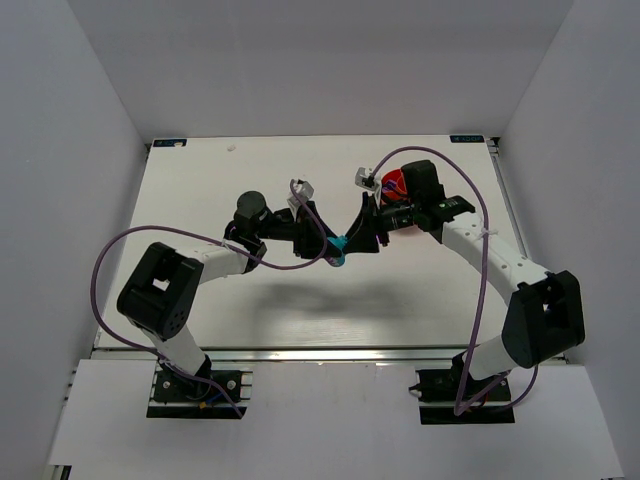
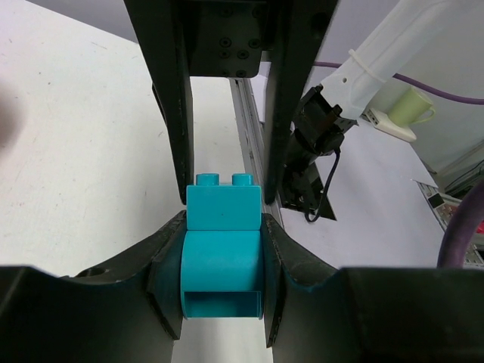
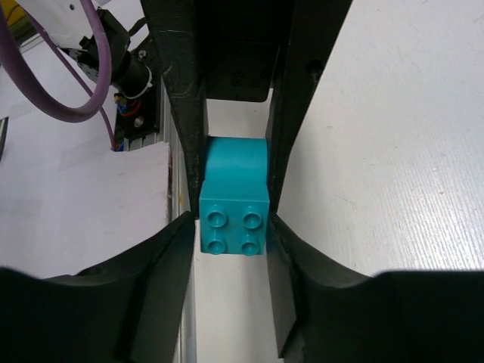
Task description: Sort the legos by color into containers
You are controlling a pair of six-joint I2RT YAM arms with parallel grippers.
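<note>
Lego of teal plastic [image 1: 337, 250] hangs over the white tabletop [image 1: 220, 180]: left tool [image 2: 223, 265] pinches its rounded end, right tool [image 3: 233, 234] brackets the studded end, grip unclear. Probably light, stiff, slick; take flat sides.

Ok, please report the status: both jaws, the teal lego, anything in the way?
Left jaws shut on teal lego. Right jaws closing on its studded end. Right arm hides most of red bowl.

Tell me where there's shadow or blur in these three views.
Top external: soft arm shadow on the table, near side of the teal lego. Left wrist: lego sharp, near fingers dark and soft. Right wrist: studs crisp, table evenly bright.
</note>
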